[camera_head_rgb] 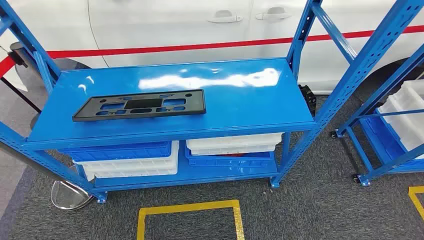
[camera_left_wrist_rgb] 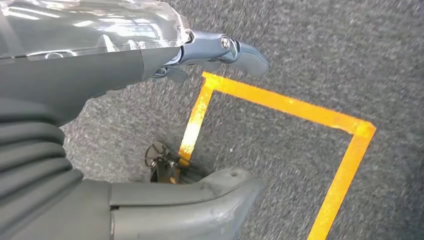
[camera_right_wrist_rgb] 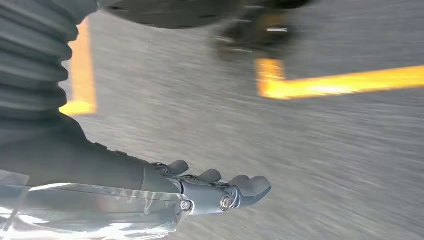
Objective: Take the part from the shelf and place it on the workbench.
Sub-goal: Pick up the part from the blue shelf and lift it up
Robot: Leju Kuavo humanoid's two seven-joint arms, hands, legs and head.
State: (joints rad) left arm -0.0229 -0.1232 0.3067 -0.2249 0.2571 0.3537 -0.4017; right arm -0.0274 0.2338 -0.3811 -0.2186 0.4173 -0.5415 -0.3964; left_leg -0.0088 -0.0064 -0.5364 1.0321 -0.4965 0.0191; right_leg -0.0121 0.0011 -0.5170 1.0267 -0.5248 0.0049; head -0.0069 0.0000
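Note:
A flat black plastic part [camera_head_rgb: 141,105] with several cut-outs lies on the left half of the blue shelf's top board [camera_head_rgb: 250,100], in the head view. My left hand [camera_left_wrist_rgb: 165,115] hangs over grey carpet, thumb and fingers apart, holding nothing. My right hand [camera_right_wrist_rgb: 165,185] also hangs above the carpet, its dark fingers stretched out straight and holding nothing.
White and blue bins [camera_head_rgb: 130,157] fill the lower shelf. A white car [camera_head_rgb: 200,25] behind a red barrier belt stands behind the shelf. A second blue rack [camera_head_rgb: 395,130] with white bins stands at the right. Yellow tape squares [camera_head_rgb: 190,207] mark the grey carpet. A stanchion base [camera_head_rgb: 70,195] sits at lower left.

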